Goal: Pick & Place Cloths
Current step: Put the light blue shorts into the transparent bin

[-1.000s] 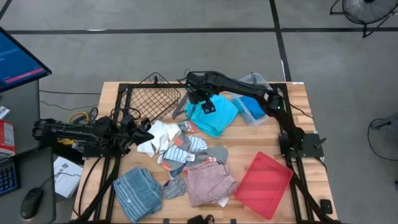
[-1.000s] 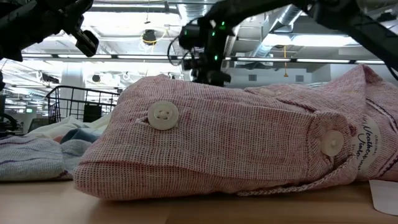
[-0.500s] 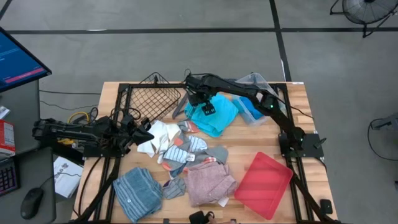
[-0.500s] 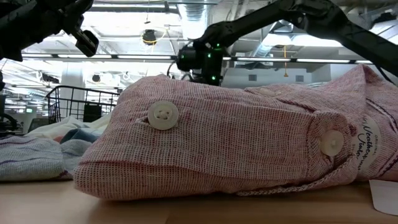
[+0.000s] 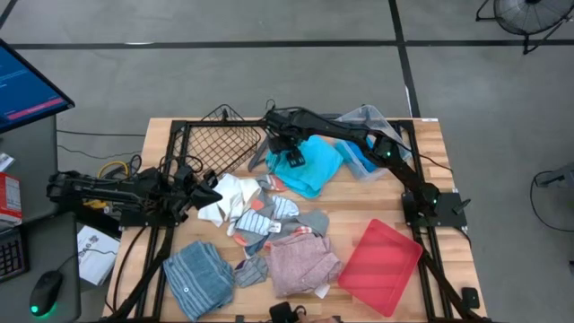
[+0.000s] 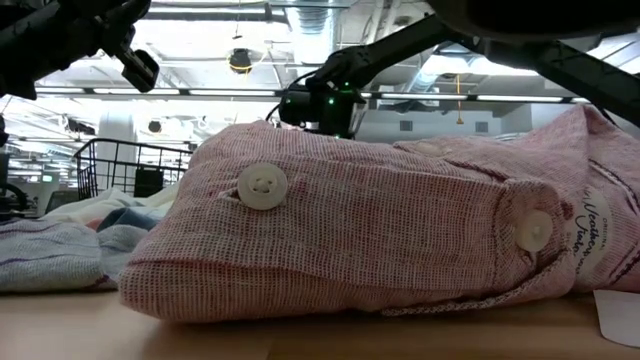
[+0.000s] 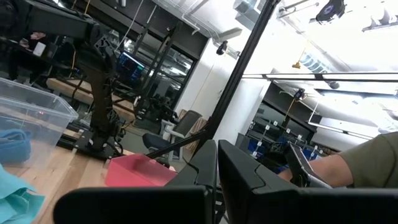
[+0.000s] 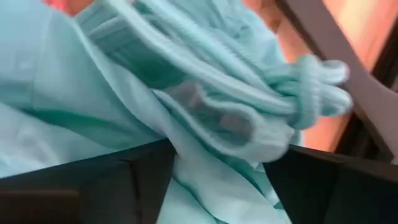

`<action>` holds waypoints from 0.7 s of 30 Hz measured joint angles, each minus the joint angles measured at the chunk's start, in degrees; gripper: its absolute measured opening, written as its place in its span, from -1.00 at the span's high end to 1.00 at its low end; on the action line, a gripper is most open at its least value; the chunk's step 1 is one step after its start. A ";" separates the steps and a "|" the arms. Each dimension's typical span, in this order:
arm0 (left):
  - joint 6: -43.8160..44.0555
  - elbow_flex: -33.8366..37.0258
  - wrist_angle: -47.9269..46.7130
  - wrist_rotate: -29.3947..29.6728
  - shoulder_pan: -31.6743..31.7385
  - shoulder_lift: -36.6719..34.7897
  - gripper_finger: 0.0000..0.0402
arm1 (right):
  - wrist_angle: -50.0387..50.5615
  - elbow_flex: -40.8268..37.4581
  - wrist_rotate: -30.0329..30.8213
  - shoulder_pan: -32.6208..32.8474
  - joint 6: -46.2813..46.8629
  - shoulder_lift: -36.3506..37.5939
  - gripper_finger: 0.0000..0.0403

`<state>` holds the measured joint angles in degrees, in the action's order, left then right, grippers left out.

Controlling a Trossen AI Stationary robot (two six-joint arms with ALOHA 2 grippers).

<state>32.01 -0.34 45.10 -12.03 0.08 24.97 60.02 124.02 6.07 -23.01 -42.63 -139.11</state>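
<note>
My right claw (image 5: 291,158) lowered onto turquoise cloth (image 5: 314,166); fingers spread, nothing gripped. Soft, light: pinch bunched fold.

A grey concrete floor (image 5: 269,81) crossed by dark lines is surrounding the wooden table (image 5: 399,211). A blue-lit monitor (image 5: 27,85) is glowing at ten o'clock, and a black floor fan (image 5: 529,13) is standing at two o'clock.
</note>
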 joint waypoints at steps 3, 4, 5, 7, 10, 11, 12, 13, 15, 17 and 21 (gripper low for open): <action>0.00 -0.02 -0.02 0.00 0.00 0.00 0.99 | -1.04 -0.02 -0.01 -0.20 0.55 0.00 0.03; 0.00 0.00 -0.02 -0.01 0.00 0.00 0.99 | -1.36 -0.02 0.15 -0.35 0.70 0.00 0.10; 0.00 -0.01 0.00 -0.01 0.00 0.00 0.99 | -1.81 -0.02 0.59 -0.39 0.85 0.00 0.17; 0.00 0.00 -0.02 -0.02 0.00 0.00 0.99 | -2.29 -0.02 1.77 -0.41 1.56 0.00 0.37; 0.00 -0.01 -0.02 -0.02 0.00 0.00 0.99 | -1.22 -0.02 1.73 -0.53 2.83 0.00 0.80; 0.00 0.00 -0.02 -0.02 0.00 0.00 0.99 | -0.16 -0.02 1.39 -0.53 3.27 0.00 0.89; 0.00 0.00 -0.01 -0.02 -0.02 0.00 0.99 | 0.96 -0.02 1.34 -0.31 3.93 0.00 0.93; 0.00 -0.02 -0.02 -0.02 0.00 0.00 0.99 | 2.03 -0.02 1.44 -0.08 4.71 0.00 0.93; 0.00 0.00 0.00 -0.02 0.00 0.00 0.99 | 3.83 -0.02 1.55 0.73 5.66 0.08 0.95; 0.00 -0.01 -0.01 -0.02 0.00 0.00 0.99 | 5.87 -0.04 1.47 1.90 6.57 0.72 0.97; 0.00 -0.01 -0.01 -0.02 0.00 0.00 0.99 | 7.02 -0.04 1.27 4.56 8.42 3.31 0.98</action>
<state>32.01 -0.35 45.09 -12.05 0.08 24.97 67.04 123.98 7.33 -18.45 -34.20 -135.80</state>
